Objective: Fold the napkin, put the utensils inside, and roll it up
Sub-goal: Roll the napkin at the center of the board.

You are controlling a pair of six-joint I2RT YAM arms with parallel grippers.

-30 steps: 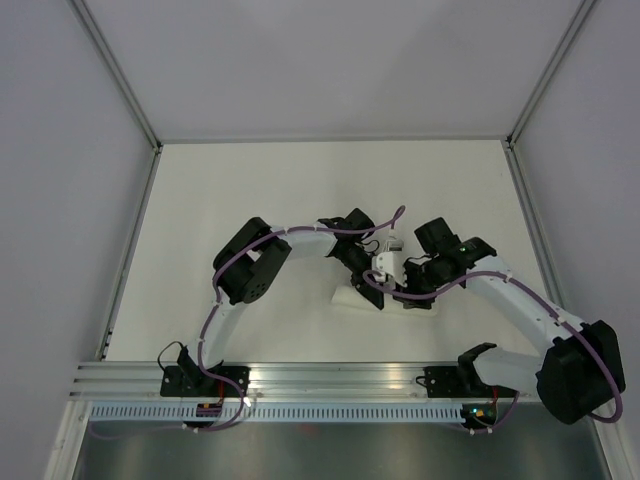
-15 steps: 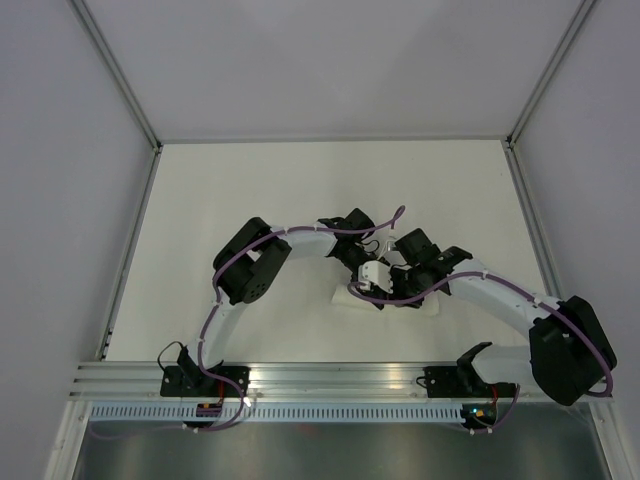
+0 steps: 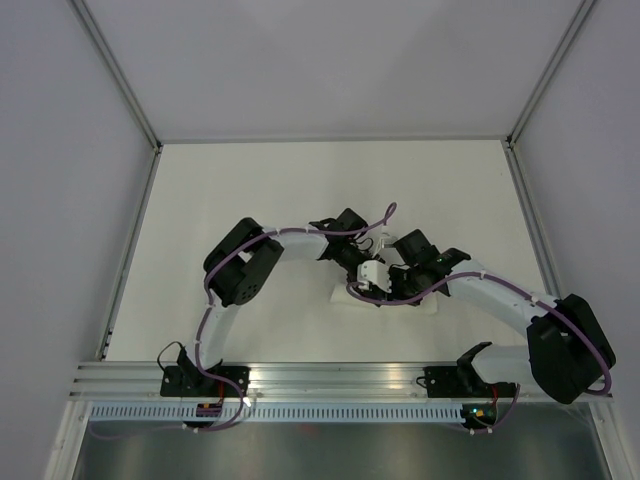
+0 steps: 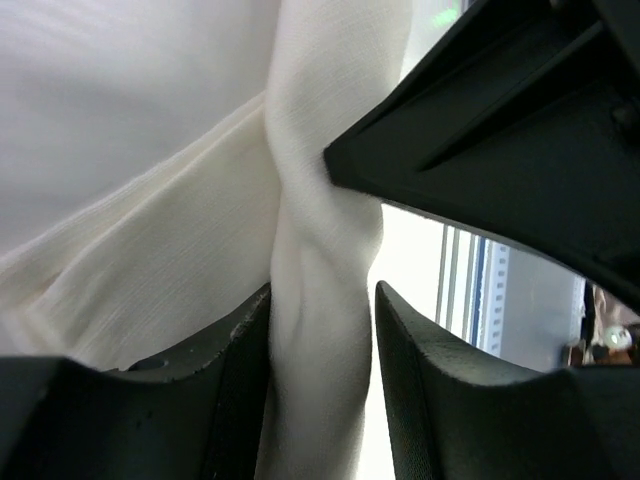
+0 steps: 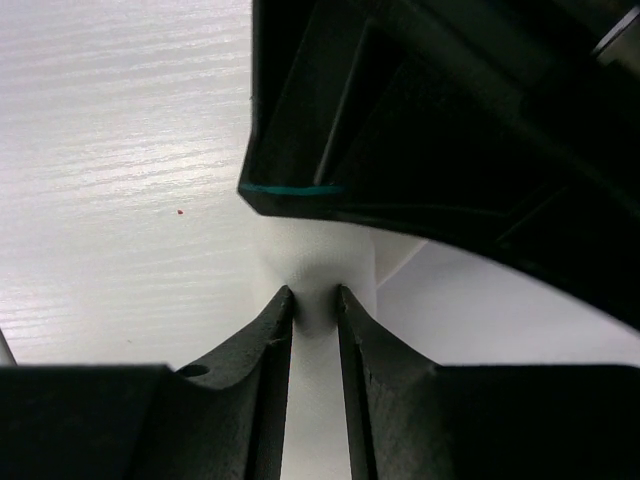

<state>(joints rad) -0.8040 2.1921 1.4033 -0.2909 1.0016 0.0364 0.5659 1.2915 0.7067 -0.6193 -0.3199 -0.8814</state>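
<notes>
Napkin [image 4: 320,200] | left claw [image 4: 320,320], right claw [image 5: 314,305] pinching | left arm [image 3: 240,270] shifted left

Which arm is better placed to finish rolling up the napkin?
Probably left: the left gripper clamps a thick ridge of the napkin, while the right gripper pinches only a thin fold.

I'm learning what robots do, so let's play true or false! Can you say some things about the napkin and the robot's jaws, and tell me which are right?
1. The left jaws pinch a fold of the napkin. True.
2. The right jaws hang wide open in the air. False: they are shut on the napkin too.
3. The napkin lies spread flat as a big square. False: it is a small bundle between the two arms.
4. Both arms reach in to the middle of the table. True.
</notes>
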